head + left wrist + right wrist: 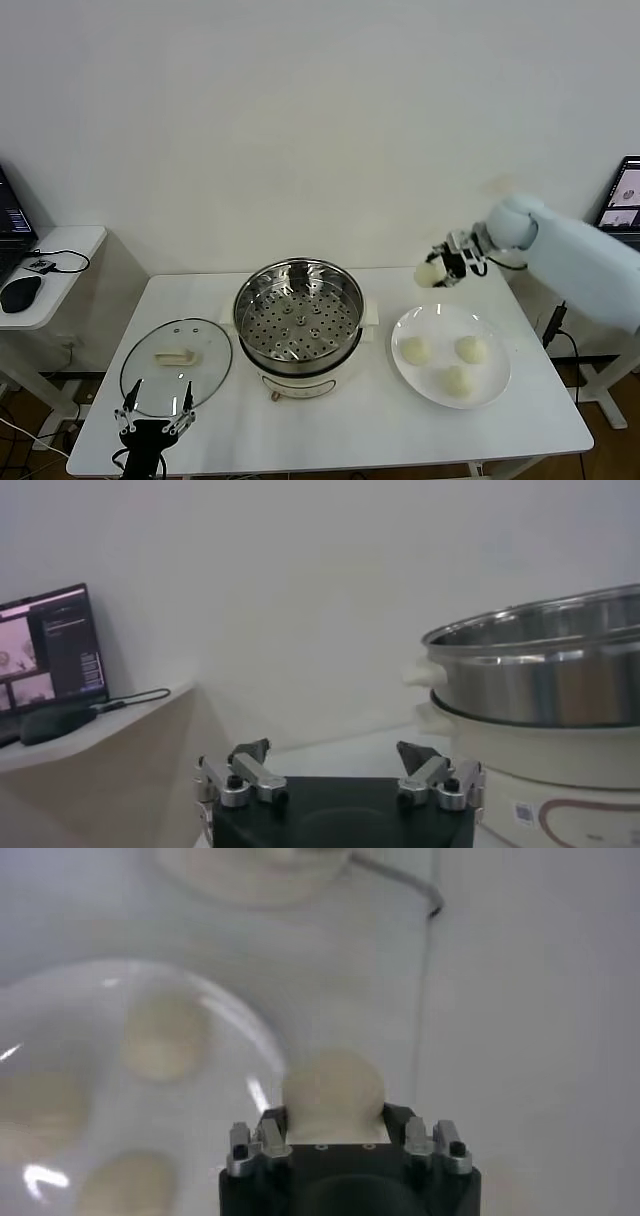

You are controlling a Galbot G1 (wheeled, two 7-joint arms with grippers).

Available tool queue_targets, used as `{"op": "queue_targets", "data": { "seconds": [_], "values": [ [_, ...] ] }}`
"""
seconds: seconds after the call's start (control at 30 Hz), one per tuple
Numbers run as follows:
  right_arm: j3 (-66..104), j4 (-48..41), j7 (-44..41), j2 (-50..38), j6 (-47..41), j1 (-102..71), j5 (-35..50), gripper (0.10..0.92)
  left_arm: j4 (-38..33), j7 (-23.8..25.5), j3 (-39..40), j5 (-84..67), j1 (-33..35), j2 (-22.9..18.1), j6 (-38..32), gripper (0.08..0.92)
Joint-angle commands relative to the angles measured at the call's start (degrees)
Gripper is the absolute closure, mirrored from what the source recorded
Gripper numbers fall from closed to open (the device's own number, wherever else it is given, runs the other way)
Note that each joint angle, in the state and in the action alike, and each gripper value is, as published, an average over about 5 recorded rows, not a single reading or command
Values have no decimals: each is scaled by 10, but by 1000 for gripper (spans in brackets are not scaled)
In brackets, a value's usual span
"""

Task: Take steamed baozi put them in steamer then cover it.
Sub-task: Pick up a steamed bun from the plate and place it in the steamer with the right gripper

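Head view: white surface [330,425] w/ steamer [298,322] at centre, perforated tray visible inside, nothing in it, uncovered. Cover [176,365] lies flat on surface just left of steamer, handle up. White plate [451,357] right of steamer carries three baozi [415,350], [470,349], [457,380]. Right gripper [446,268] up in the air above plate's far left edge, clamped on a fourth baozi [430,273], clear of plate. Left gripper [157,412] raised at near left edge of surface, by cover's near rim, fingers spread, holding nothing. Side table [45,290] far left w/ mouse [20,293]. Left wrist view: left gripper [338,773] fingers apart, empty; steamer [540,680] close by, steel pot over cream base; laptop [45,650] on side shelf in bkgd. Right wrist view: right gripper [348,1138] closed on held baozi [333,1091], bun seated between fingers; plate [235,1028] below, blurred, w/ three baozi on it, e.g. [165,1036]; steamer base [250,868] edge beyond plate.
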Motion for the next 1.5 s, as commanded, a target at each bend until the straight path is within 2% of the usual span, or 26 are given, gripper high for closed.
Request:
{"op": "queue_targets", "data": {
  "seconds": [0.03, 0.37, 0.67, 1.17, 1.5],
  "values": [
    [-111, 29, 18, 64, 18, 150, 86, 421, 1, 3, -3, -17, -3, 5, 2, 177],
    [-162, -36, 45, 228, 110, 150, 77, 417, 14, 13, -13, -54, -6, 12, 4, 177],
    [-175, -127, 53, 325, 229, 109, -26, 414, 20, 13, -20, -51, -7, 6, 0, 177],
    [-164, -211, 77, 379, 345, 36, -182, 406, 25, 14, -23, -46, -11, 6, 0, 177],
    [-151, -250, 99, 408, 377, 21, -219, 406, 22, 14, -25, -43, -9, 4, 0, 177]
  ]
}}
